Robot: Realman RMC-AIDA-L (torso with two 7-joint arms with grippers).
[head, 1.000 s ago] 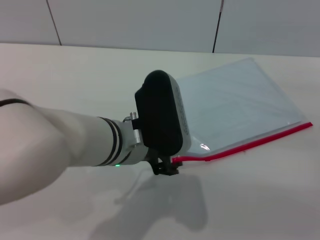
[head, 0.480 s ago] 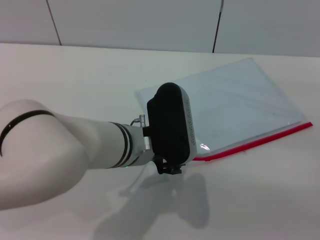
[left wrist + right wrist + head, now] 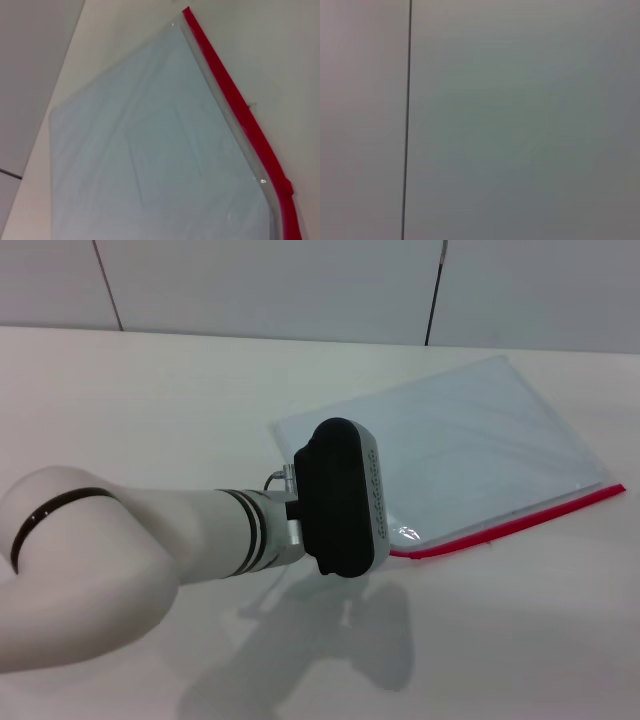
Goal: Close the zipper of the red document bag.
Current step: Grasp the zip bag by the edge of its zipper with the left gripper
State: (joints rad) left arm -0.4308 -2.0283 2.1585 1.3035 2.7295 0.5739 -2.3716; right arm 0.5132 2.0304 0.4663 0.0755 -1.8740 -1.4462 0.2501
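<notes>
The red document bag (image 3: pixel 470 440) lies flat on the pale table, a translucent blue-grey pouch. Its zipper (image 3: pixel 520 520) is the red strip along the edge nearest me, running up to the right. My left arm reaches in from the left, and its black wrist housing (image 3: pixel 340 498) covers the bag's near-left corner and that end of the zipper. The left gripper itself is hidden beneath the housing. In the left wrist view the bag (image 3: pixel 150 150) fills the picture, with the zipper (image 3: pixel 235 105) along one side. The right gripper is out of view.
The table (image 3: pixel 150 390) is bare around the bag, with a grey panelled wall (image 3: pixel 300 280) behind it. The right wrist view shows only a grey wall panel (image 3: pixel 520 120) with one dark seam.
My left arm has shifted right along the bag's near edge. The small black tip seen under the housing earlier no longer shows. The bag has stayed where it was.
</notes>
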